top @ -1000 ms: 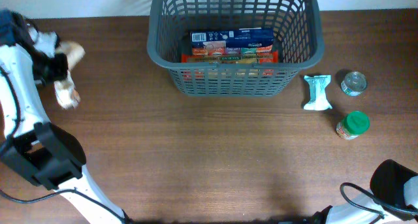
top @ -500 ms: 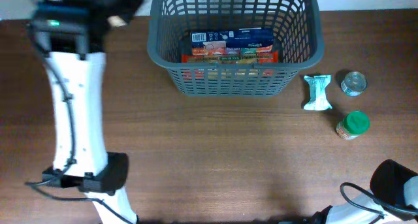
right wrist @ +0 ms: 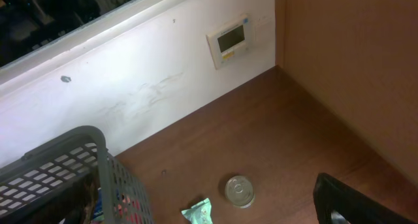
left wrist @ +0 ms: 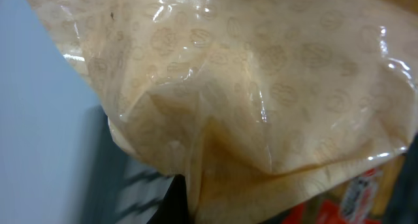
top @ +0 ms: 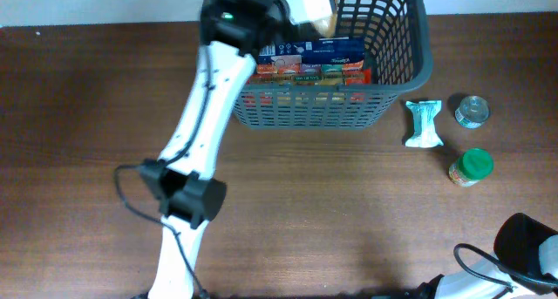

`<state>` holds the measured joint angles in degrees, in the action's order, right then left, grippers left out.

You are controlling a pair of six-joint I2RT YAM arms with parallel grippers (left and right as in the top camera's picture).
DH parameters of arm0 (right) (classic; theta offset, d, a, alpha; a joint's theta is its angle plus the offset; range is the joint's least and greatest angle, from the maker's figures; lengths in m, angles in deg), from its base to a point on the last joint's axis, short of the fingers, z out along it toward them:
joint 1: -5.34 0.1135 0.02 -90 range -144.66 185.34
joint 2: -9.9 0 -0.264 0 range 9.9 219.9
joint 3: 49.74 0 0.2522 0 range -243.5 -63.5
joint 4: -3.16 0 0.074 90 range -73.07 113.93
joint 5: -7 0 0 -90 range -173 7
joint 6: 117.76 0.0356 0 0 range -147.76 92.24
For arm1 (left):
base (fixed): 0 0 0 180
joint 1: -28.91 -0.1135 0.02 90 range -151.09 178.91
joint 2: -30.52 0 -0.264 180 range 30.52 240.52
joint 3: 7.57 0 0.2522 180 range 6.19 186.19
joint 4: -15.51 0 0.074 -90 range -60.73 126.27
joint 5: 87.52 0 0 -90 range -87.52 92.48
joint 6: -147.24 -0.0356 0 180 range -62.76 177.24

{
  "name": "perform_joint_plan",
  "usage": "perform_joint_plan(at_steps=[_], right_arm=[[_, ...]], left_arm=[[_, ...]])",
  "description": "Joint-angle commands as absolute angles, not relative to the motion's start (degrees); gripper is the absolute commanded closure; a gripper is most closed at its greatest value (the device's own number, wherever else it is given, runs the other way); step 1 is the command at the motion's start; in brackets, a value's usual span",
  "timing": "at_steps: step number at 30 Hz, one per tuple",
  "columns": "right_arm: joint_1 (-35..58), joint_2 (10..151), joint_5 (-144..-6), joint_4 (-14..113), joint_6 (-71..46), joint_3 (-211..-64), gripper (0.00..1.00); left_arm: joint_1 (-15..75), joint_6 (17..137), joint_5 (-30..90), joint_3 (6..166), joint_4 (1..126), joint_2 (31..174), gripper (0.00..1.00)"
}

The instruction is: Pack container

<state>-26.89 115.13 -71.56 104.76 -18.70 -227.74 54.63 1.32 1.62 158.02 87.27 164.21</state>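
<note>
The container [top: 314,107] is a large dark grey slotted basket at the back middle of the table; its corner also shows in the right wrist view [right wrist: 72,152]. It holds a blue box [top: 314,48] and red-orange packs [top: 305,71]. My left gripper [top: 292,3] is over the basket's back left part, shut on a clear bag of tan bread [top: 320,10]. That bag [left wrist: 261,87] fills the left wrist view, with one dark finger [left wrist: 173,203] against it. Both dark fingers of my right gripper [right wrist: 353,201] show, high above the table's right end.
To the right of the basket lie a mint-green packet [top: 425,125], a tin can [top: 472,111] and a green-lidded jar [top: 472,166]. The can [right wrist: 239,191] and packet [right wrist: 199,213] also show in the right wrist view. A white wall runs behind the table.
My left arm has swung from the table's far left edge to the right, carrying the bread bag over the basket. The right arm and the loose items have not moved.
</note>
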Motion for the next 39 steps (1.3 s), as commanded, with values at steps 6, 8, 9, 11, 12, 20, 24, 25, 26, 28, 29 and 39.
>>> perform_joint_plan(at_steps=[6,8,9,11,12,20,24,25,26,28,29,39], right_arm=[[-27.1,115.4,-71.5,104.6,-18.3,-227.9,0.01],[-27.1,115.4,-71.5,104.6,-18.3,-227.9,0.01],[-27.1,115.4,-71.5,104.6,-18.3,-227.9,0.01],[-27.1,115.4,-71.5,104.6,-18.3,-227.9,0.01],[-27.1,115.4,-71.5,104.6,-18.3,-227.9,0.01],[-27.1,115.4,-71.5,104.6,-18.3,-227.9,0.01],[-27.1,115.4,-71.5,104.6,-18.3,-227.9,0.01],[-27.1,115.4,-71.5,104.6,-18.3,-227.9,0.01],[-27.1,115.4,-71.5,104.6,-18.3,-227.9,0.01],[-27.1,115.4,-71.5,104.6,-18.3,-227.9,0.01],[-27.1,115.4,-71.5,104.6,-18.3,-227.9,0.01],[-27.1,115.4,-71.5,104.6,-18.3,-227.9,0.01]], left_arm=[[60.9,0.1,1.6,158.7,86.9,171.4,0.98],[62.1,0.1,1.6,158.7,87.0,172.2,0.98],[62.7,0.1,1.6,158.7,87.1,172.8,0.98],[63.5,0.2,1.6,158.7,88.1,173.3,0.98],[63.9,0.6,1.6,158.7,88.8,173.8,0.98],[64.8,3.9,-2.4,159.3,91.1,173.8,0.01],[63.8,10.9,-8.0,163.4,90.8,171.4,0.01],[63.3,12.7,-8.1,164.4,90.9,170.3,0.01],[62.7,14.8,-8.1,165.5,90.9,169.0,0.01],[61.5,17.6,-8.1,167.8,91.3,166.3,0.01],[60.7,18.3,-8.1,169.2,91.6,164.5,0.01],[48.2,27.8,-8.1,173.6,96.4,149.1,0.01]])
